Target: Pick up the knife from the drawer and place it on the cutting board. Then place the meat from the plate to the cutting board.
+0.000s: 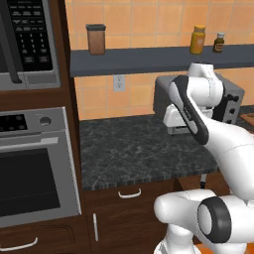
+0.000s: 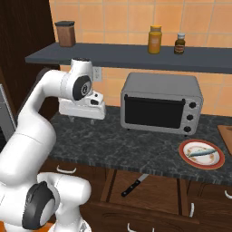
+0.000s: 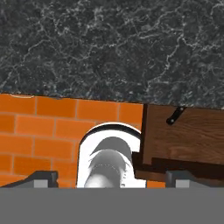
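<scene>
Right base view shows the knife (image 2: 133, 185) lying in the open drawer (image 2: 149, 190) below the counter (image 2: 136, 147), meat (image 2: 202, 153) on the plate (image 2: 184, 153) far right. My pincer (image 3: 111, 177) hangs released above the counter edge, drawer corner beside it.

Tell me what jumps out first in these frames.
The white arm's open gripper hovers over the dark marble counter, left of the grey toaster oven. Below the counter edge, the open drawer shows the knife; the plate with the meat sits at right.
</scene>
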